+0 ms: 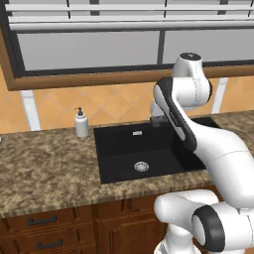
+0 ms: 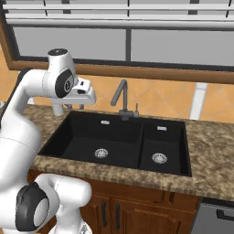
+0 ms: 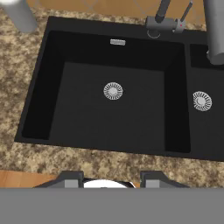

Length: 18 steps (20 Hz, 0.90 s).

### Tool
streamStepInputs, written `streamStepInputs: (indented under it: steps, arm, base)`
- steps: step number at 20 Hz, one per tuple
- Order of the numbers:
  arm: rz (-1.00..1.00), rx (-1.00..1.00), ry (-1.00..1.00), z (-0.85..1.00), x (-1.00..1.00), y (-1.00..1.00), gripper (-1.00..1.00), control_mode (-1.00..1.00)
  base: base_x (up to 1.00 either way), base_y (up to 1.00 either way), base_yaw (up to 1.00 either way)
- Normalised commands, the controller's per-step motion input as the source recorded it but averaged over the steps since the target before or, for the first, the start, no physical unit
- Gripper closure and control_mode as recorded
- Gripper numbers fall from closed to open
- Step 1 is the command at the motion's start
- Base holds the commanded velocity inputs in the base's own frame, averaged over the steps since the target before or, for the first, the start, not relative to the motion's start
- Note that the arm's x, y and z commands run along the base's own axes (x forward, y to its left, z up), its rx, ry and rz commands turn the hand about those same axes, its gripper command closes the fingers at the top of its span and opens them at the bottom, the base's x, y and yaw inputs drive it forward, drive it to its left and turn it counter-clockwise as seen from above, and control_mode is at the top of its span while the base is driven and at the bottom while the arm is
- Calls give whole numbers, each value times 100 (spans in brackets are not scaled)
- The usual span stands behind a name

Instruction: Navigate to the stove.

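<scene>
While the base faces a granite counter, the arm hangs over a black double sink, gripper above the larger left basin's front edge. Finger tips sit apart in the hand view with nothing between them. Grey faucet stands behind the basin divider. Soap dispenser is on the counter just left of the sink. Stove isn't visible from this position; a grey appliance panel shows at lower right.
</scene>
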Motion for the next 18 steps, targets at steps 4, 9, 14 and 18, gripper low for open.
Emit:
streamStepInputs:
  steps: [4, 9, 14, 18]
  arm:
    - [0, 0, 0, 0, 0, 0, -100, 100]
    - [0, 0, 0, 0, 0, 0, -100, 100]
    - [0, 0, 0, 0, 0, 0, -100, 100]
    - [0, 0, 0, 0, 0, 0, -100, 100]
  base:
    - [0, 0, 0]
    - [-13, 0, 0]
    - [-100, 0, -7]
    - [-100, 0, -13]
